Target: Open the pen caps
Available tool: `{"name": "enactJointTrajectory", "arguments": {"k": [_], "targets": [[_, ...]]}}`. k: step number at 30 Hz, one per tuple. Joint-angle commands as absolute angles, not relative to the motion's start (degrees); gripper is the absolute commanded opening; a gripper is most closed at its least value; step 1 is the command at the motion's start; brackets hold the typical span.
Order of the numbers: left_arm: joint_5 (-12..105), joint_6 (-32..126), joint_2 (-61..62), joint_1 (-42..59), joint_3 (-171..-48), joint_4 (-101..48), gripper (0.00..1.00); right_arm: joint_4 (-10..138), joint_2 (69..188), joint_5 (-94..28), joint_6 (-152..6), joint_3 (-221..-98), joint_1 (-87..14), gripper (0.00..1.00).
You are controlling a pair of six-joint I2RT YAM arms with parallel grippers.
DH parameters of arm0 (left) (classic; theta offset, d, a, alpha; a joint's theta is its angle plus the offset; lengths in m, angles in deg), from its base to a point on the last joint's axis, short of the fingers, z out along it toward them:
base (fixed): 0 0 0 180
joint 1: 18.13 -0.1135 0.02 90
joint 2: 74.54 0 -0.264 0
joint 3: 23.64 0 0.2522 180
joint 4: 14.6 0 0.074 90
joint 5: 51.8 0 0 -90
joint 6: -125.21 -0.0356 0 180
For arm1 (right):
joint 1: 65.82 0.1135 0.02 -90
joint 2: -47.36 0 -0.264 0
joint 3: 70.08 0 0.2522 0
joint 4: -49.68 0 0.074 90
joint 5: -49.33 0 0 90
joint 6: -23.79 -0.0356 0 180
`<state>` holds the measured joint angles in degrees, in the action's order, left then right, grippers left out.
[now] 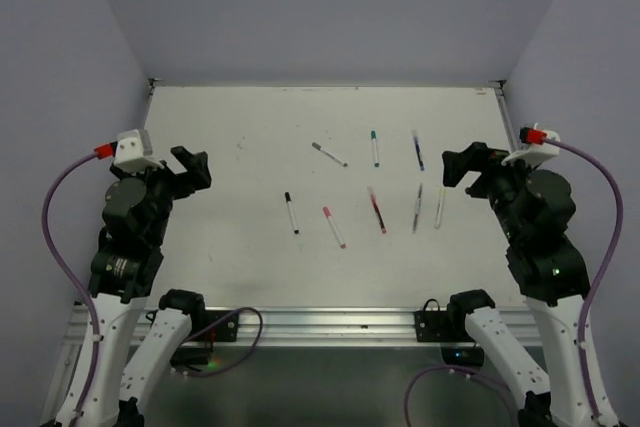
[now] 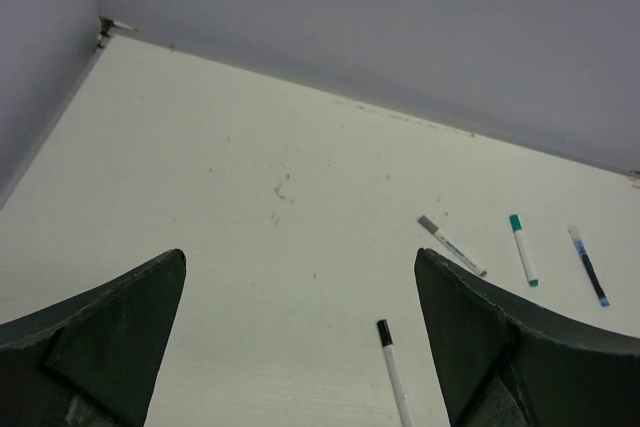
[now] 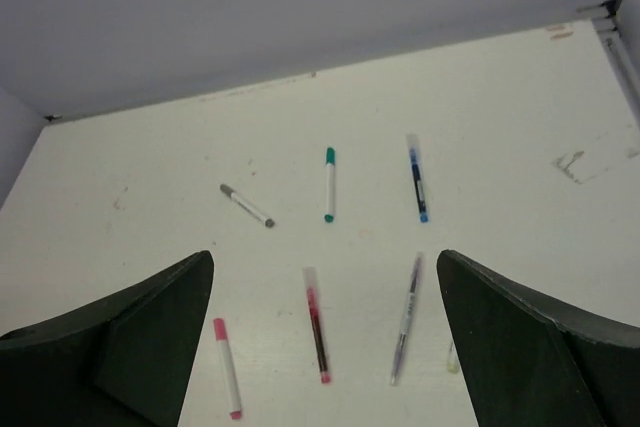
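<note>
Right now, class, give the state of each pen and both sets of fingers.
Left fingers: open, empty.
Right fingers: open, empty.
Black-capped pen: cap on.
Pink-capped pen: cap on.
Grey-capped pen: cap on.
Green-capped pen: cap on.
Red pen: cap unclear.
Blue pen: cap unclear.
Purple pen: cap unclear.
Pale pen: cap unclear.

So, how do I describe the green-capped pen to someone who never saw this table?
On the white table, find the far row of three pens. The green-capped pen is the middle one; the grey-capped pen lies left of it, the blue pen right, and only it shows green.
</note>
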<state>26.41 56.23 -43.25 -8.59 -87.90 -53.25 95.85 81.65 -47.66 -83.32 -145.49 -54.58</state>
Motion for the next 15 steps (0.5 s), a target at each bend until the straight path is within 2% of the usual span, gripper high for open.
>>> {"name": "enactJointTrajectory", "arguments": {"k": [1,8,15], "targets": [[31.9,59.3,-38.2,-8.2,-86.3,-53.9,1.0,99.3,89.4,-43.2,-89.0,-145.0,-54.6,0.99],[37.7,61.5,-28.1,-8.2,-82.1,-54.6,1.0,98.6,100.3,-37.6,-88.7,-140.5,-54.0,0.99],[39.8,62.9,-19.5,-8.2,-79.0,-52.3,1.0,94.4,107.1,-43.5,-88.7,-136.0,-46.3,0.99]]}}
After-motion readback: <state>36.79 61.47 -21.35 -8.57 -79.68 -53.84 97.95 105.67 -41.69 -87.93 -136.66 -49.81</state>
